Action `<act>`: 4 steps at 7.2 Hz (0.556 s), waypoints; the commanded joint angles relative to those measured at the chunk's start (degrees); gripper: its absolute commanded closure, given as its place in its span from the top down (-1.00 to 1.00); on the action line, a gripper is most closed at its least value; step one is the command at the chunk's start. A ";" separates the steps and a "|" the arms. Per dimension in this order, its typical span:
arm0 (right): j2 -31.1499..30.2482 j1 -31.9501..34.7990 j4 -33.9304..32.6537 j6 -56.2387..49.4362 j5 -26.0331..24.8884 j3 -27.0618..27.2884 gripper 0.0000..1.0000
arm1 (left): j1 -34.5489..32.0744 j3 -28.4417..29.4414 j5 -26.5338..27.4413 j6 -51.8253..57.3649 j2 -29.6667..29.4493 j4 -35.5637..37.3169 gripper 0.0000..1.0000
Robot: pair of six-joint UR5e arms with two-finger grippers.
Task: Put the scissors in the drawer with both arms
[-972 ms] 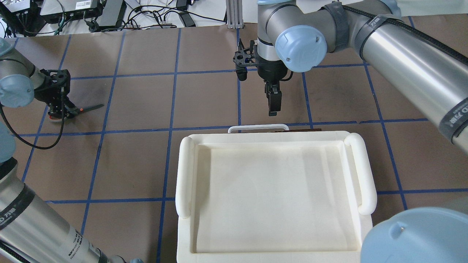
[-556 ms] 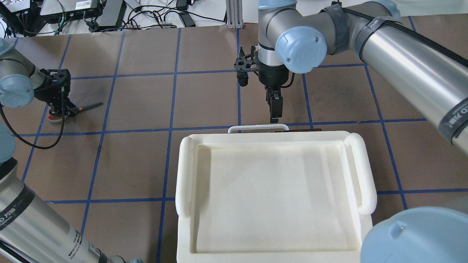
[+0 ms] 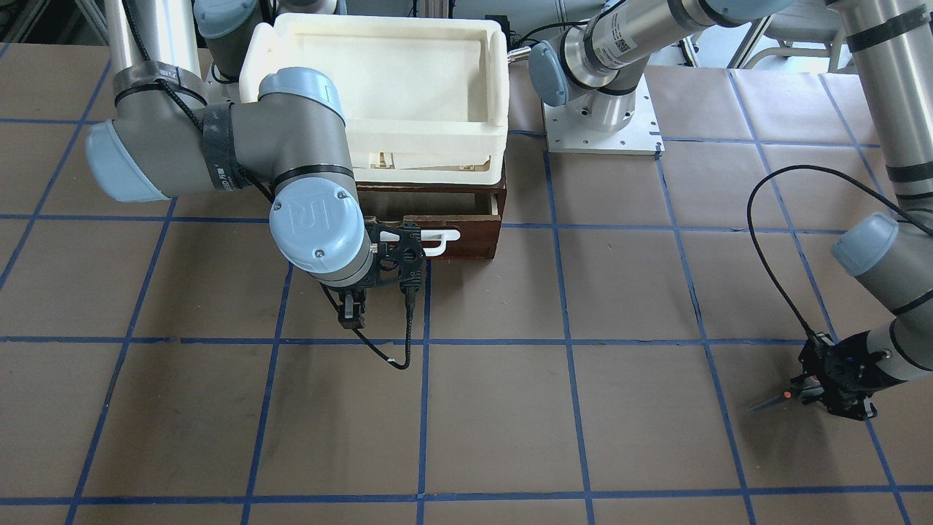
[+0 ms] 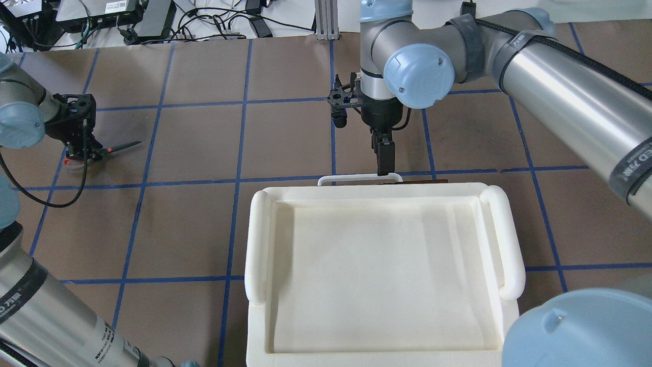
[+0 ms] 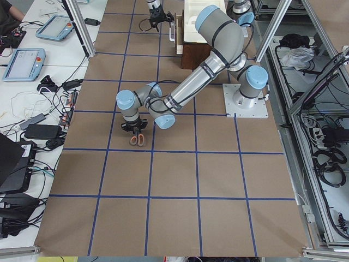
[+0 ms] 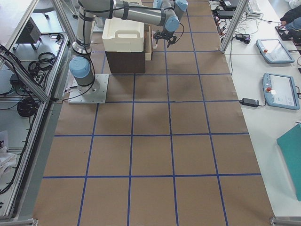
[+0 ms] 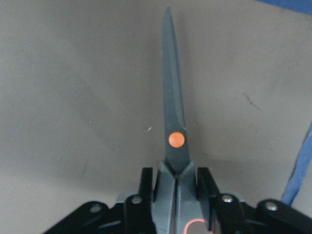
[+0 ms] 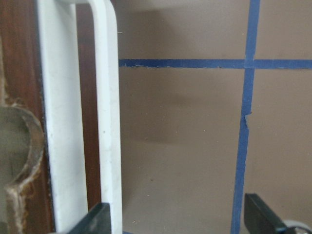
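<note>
Scissors (image 7: 174,112) at table's (image 4: 204,142) 9 o'clock in overhead view, well apart from drawer (image 3: 466,244); pinched at shanks behind pivot by left gripper (image 7: 176,181). Likely light, stiff, slick; sharp tip, best held near pivot. Right gripper (image 8: 178,222) spread beside handle (image 8: 108,122).

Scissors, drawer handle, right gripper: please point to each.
scissors (image 7: 176,139), left wrist view, orange pivot dot
drawer handle (image 8: 108,122), right wrist view, white bar
right gripper (image 4: 385,169), overhead view, between its fingertips
</note>
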 commanded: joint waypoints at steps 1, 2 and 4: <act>0.12 0.14 -1.18 -0.44 0.16 0.19 0.99 | -0.08 0.00 0.04 0.38 1.17 -0.18 -1.00; -0.05 0.14 -0.92 -0.44 -0.01 -0.51 0.98 | -0.34 0.00 0.04 0.30 2.49 -0.62 -1.00; -0.40 0.58 -0.31 1.05 0.07 -1.65 0.97 | -0.78 0.09 0.13 -0.76 6.09 -4.91 -1.00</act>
